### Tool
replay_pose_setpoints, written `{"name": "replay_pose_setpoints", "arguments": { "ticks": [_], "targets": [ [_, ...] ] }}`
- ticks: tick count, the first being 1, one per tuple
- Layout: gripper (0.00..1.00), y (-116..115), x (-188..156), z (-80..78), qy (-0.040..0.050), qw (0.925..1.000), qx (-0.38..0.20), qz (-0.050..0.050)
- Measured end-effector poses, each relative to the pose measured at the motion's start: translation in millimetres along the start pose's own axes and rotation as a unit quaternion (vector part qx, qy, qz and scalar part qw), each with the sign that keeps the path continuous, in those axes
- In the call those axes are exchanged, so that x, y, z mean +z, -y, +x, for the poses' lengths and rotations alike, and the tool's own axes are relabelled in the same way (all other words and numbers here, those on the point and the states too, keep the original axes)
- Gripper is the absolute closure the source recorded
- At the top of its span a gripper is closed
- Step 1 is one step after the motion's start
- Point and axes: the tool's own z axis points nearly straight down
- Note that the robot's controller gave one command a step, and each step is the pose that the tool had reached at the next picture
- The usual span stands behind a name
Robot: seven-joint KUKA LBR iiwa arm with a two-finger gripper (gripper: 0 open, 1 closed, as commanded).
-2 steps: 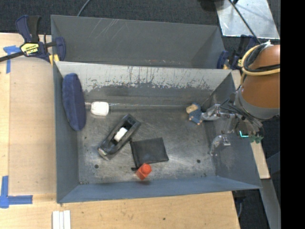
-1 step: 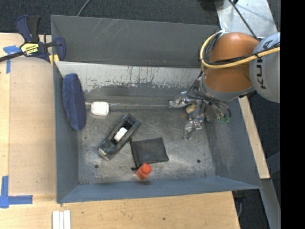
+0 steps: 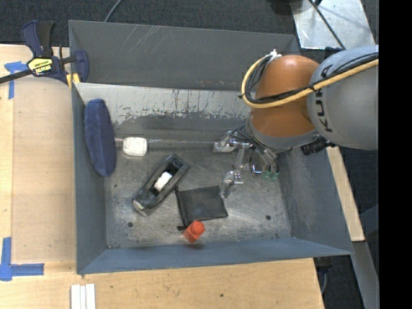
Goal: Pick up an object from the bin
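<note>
The gripper (image 3: pixel 228 163) hangs low over the right half of the bin (image 3: pixel 193 63), its 2 fingers (image 3: pixel 230 179) spread apart with only bare floor between them, so it grips nothing; 1 finger points toward the far wall, the other toward the near side. The closest thing is the flat black pad (image 3: pixel 201 203), which lies just near-left of the near finger; its far right corner sits right by that fingertip, though I cannot tell whether they touch; being roughly square, the pad has no real long axis, and its edges run slightly askew to the bin walls; lying flat, it probably offers only an edge to close on, and taking it would likely call for a shift left and nearward. Left of the pad lies the stapler (image 3: pixel 161 184), black with a white patch, its long axis running near-left to far-right, farther from the fingers. Counted: 1 pad; 1 stapler; 1 small red piece (image 3: pixel 194 230) just beside the pad's near left corner; 1 small white piece (image 3: pixel 134 147) toward the far left; 1 long blue pouch (image 3: pixel 100 137) along the left wall; 5 loose things in all.
</note>
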Motion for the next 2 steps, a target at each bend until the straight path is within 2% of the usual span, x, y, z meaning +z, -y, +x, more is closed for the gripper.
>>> {"name": "replay_pose_setpoints", "arguments": {
  "ticks": [1,2],
  "targets": [
    [0.00,-21.2,60.1,26.9,0.0060,0.9994,0.033,0.001],
    [1.00,-21.0,54.2,22.1,0.0134,0.9994,0.032,0.000]
  ]
}}
